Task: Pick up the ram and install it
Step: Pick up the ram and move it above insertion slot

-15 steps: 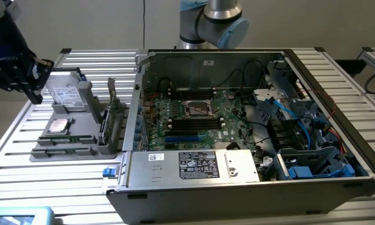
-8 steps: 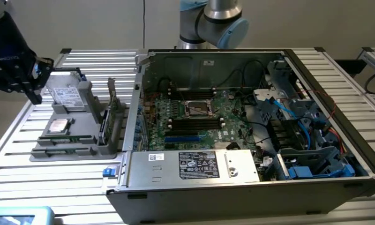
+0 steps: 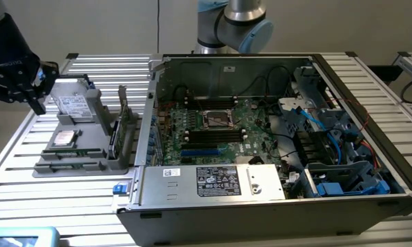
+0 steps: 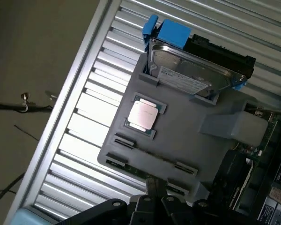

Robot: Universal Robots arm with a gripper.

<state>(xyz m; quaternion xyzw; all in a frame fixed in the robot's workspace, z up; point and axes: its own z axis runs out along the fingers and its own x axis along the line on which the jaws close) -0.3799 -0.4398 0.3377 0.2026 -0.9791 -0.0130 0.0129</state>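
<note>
Ribbed aluminium slats of the table [image 3: 27,195] carried a matte grey plastic tray [image 3: 89,167]. On it I saw the ram [image 3: 75,153], a thin green stick lying in a slot near the square metal-topped CPU [image 3: 65,138], with 1 silver hard drive [image 3: 72,105] leaning at the tray's other end; its chips were too small to make out. My gripper [image 3: 37,105] hung closed and empty near the tray, its dark body partly cut off.

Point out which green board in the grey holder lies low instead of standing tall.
The ram, the long narrow stick seated low beside the CPU; the expansion card stands tall on edge.
</note>
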